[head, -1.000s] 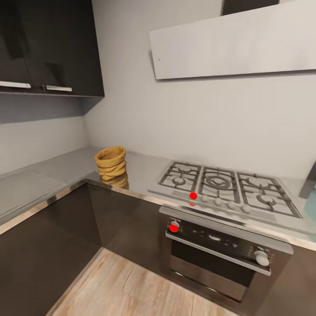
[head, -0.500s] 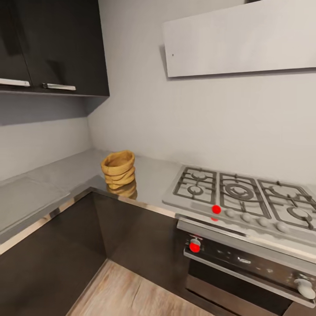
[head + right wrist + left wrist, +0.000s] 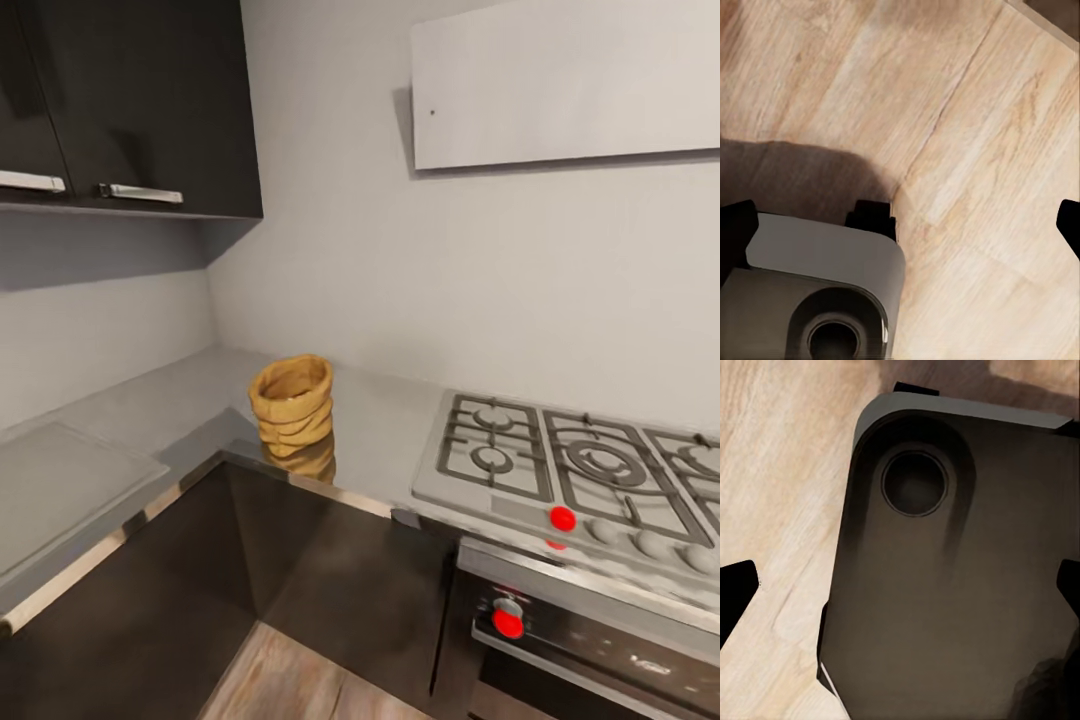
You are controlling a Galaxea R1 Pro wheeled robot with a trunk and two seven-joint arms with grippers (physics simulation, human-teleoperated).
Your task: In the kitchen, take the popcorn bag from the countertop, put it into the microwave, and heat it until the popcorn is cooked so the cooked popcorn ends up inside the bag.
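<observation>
No brand, label or lettering is reading clearly anywhere in these views. The left gripper (image 3: 904, 592) is showing its two dark fingertips (image 3: 735, 592) at opposite edges of the left wrist view, standing wide apart and holding nothing, with the robot's dark rounded base (image 3: 960, 585) lying beyond the gap between them and light wood floor (image 3: 780, 472) beside it. The right gripper (image 3: 904, 221) is likewise spreading its fingertips (image 3: 736, 225) wide with nothing between them, hanging over the same plank floor, a corner of the grey base sitting near one fingertip. In the head view the popcorn bag (image 3: 292, 405) is standing upright on the grey steel countertop (image 3: 130, 410), well apart from both grippers, its rolled mouth open; what is inside cannot be made out. It is sitting beside the gas hob (image 3: 580, 470), whose front row of knobs includes one red knob (image 3: 562, 518), above the dark oven (image 3: 590, 650). Dark wall cabinets (image 3: 130, 100) are hanging above the countertop's corner.
</observation>
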